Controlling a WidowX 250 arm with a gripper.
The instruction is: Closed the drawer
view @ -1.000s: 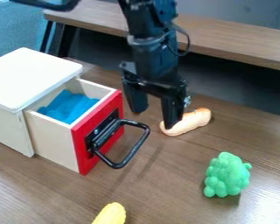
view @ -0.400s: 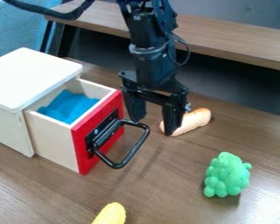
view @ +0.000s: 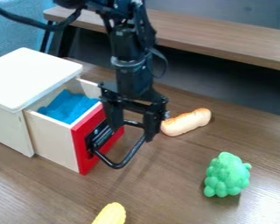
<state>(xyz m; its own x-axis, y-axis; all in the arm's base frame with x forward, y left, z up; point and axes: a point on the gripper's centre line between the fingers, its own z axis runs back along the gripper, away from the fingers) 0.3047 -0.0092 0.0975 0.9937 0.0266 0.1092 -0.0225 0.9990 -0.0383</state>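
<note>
Drawer [view: 53, 142] out, beside pincer [view: 131, 132]. Pincer spread wide, holds nothing. Should push red front [view: 81, 151] straight in, slow, so handle [view: 131, 155] won't catch.

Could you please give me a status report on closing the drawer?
Gripper open, at the handle. Drawer pulled out, blue cloth inside. Bread outside the drawer's closing path.

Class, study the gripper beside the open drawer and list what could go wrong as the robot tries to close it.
The gripper is open around part of the black handle, so a finger might snag on its loop instead of pushing cleanly.
Pressure away from the middle of the red front could skew the drawer.
The blue material inside looks bunched up and might catch under the white top.
</note>
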